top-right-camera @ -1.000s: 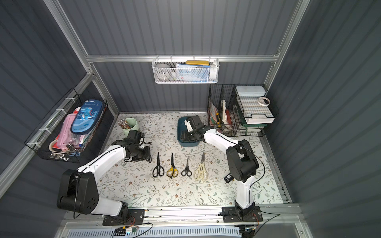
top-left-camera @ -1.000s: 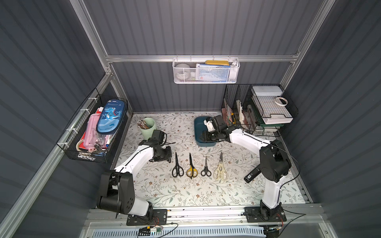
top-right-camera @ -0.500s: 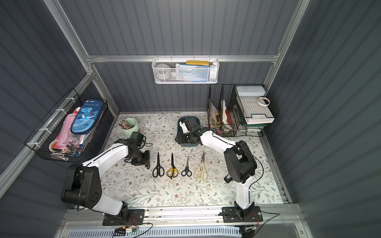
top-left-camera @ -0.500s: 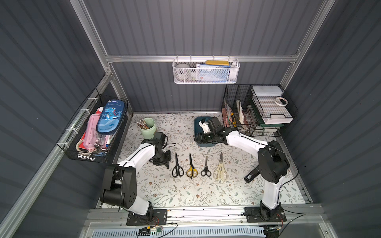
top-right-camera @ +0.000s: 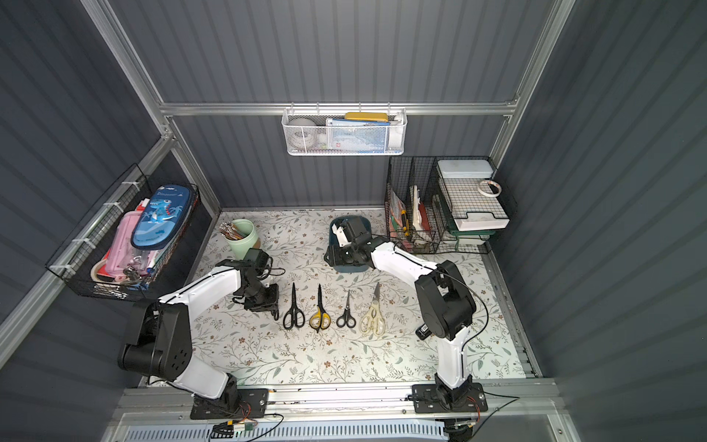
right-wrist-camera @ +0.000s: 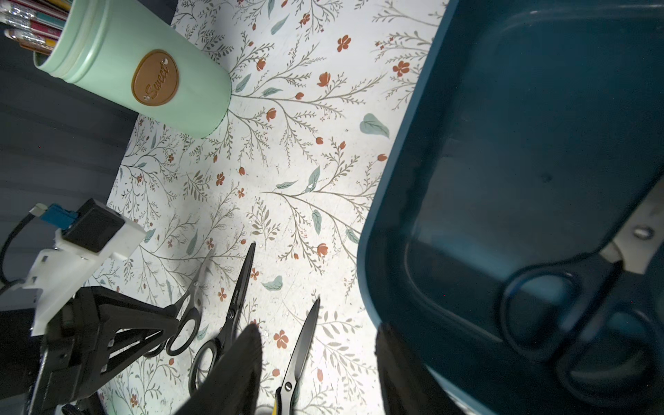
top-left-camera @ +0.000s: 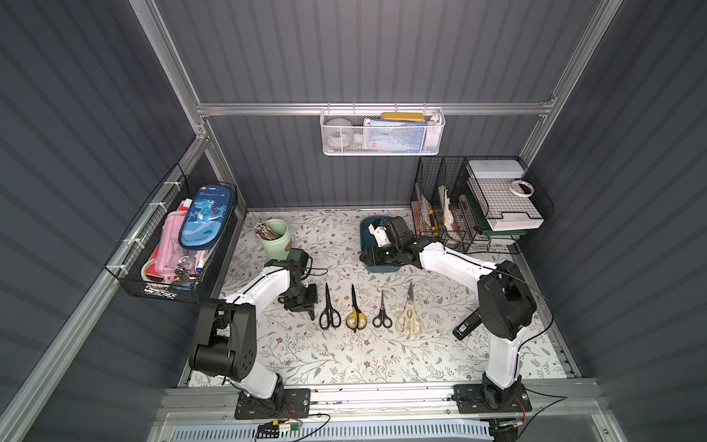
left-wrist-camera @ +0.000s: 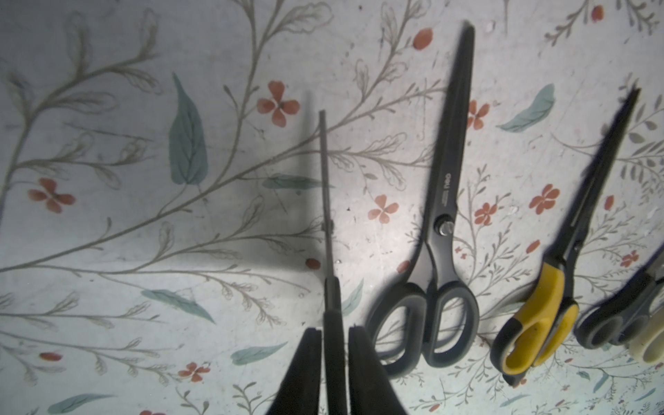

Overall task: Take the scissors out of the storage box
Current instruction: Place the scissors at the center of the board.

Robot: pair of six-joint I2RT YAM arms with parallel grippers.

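Both arms are rocking the same look: left arm (top-left-camera: 264,285) and right arm (top-left-camera: 455,262) are wearing white shells over chunky black joints, with screw-dotted black base plates (top-left-camera: 271,403). A black cable (right-wrist-camera: 14,230) is feeding a blue plug on the white camera bracket (right-wrist-camera: 72,258). Left gripper (left-wrist-camera: 334,330) and right gripper (right-wrist-camera: 318,332) are showing plain black fingers.

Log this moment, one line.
left gripper: around black scissors on edge, grip unclear | right gripper: open by box rim | four pairs on mat | one pair in box
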